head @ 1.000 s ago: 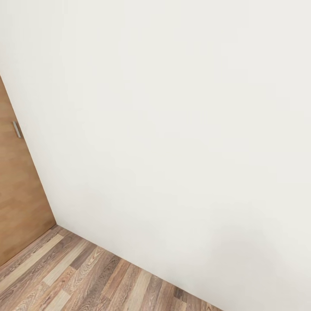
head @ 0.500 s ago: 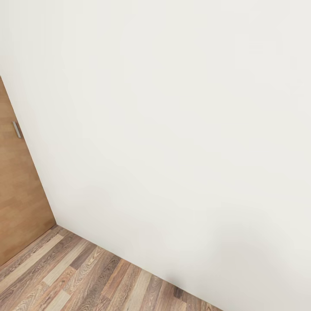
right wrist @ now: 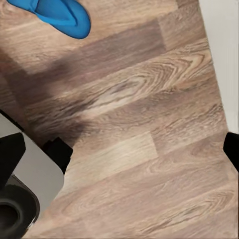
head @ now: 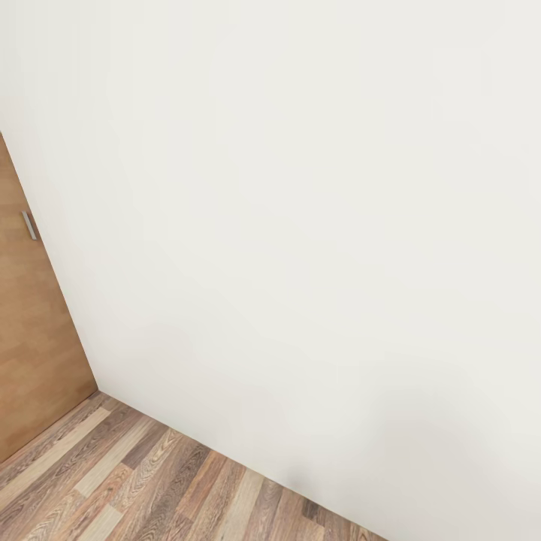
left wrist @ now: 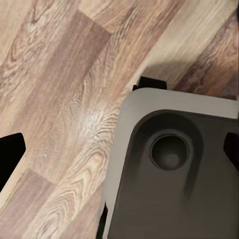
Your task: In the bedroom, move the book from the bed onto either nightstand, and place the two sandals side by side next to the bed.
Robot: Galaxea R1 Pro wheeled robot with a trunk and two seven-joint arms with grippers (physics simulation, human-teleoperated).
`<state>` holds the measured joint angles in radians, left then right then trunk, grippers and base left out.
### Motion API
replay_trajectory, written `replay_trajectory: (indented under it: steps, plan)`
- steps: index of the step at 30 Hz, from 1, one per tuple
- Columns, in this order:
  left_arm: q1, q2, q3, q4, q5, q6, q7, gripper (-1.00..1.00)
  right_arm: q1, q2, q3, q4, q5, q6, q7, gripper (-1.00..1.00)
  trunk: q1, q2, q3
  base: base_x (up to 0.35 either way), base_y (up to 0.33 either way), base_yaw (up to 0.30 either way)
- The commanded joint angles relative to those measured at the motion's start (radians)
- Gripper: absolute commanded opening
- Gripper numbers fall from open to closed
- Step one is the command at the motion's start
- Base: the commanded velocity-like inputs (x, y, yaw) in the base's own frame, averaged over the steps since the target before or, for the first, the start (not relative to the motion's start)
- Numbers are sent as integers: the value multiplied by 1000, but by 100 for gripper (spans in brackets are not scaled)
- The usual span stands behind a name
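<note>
Head view: a plain white wall [head: 315,225] is facing the camera, meeting brown wood-plank floor [head: 150,488]; a tan wooden door [head: 30,353] with a small metal handle [head: 28,225] is standing beside it.

Left wrist view: the left gripper [left wrist: 119,149] is hanging spread over planks and the robot's grey base [left wrist: 174,174], holding nothing.

Right wrist view: the right gripper [right wrist: 119,149] is hanging spread and empty; one bright blue flip-flop sandal [right wrist: 57,15] is lying on the floor, well apart from it.

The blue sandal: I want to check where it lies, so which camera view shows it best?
The right wrist view: the blue sandal lies on the wood-plank floor, cut off at the picture's edge. The head view faces a white wall and a wooden door; the left wrist view looks down on floor and the robot's grey base.
</note>
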<state>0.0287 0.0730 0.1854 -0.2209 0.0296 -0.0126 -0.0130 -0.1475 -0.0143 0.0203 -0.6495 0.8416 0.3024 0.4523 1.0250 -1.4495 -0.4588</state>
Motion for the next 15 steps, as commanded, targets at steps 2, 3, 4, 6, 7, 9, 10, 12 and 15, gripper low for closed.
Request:
replay_trajectory:
  steps: [2, 3, 4, 6, 7, 9, 10, 12, 15]
  plan:
    - [0, -2, 13, -11, 4, -1, -2, 100, -23, 9, 4, -1, 60, 19, 44, 100, 0, -1, -1, 0, 0, 0]
    - [0, -4, 20, -16, 4, 0, -2, 100, -35, 14, 5, 0, 84, 27, 62, 100, 0, -1, -1, 0, 0, 0]
    - [0, -5, 28, -20, 4, 0, -2, 100, -46, 20, 7, 2, 109, 34, 80, 100, 0, -1, -1, 0, 0, 0]
    - [0, -7, 48, -26, 4, -1, -2, 100, -66, 31, 12, 3, 159, 44, 112, 100, 0, -1, -1, 0, 0, 0]
    - [0, -8, 60, -28, 5, -1, -2, 100, -73, 38, 17, 4, 185, 48, 125, 100, 0, -1, -1, 0, 0, 0]
    - [0, -10, 85, -32, 4, -1, -3, 100, -84, 53, 27, 5, 235, 54, 145, 100, 0, -1, -1, 0, 0, 0]
    - [0, -11, 98, -33, 4, -1, -3, 100, -88, 60, 31, 5, 259, 56, 153, 100, 0, -1, -1, 0, 0, 0]
    - [0, -12, 125, -35, 5, -2, -8, 100, -94, 73, 39, 6, 297, 57, 165, 100, 0, -1, -1, 0, 0, 0]
    - [0, -12, 177, -37, 6, -1, -20, 100, -99, 85, 46, 4, 333, 56, 175, 100, 0, -1, -1, 0, 0, 0]
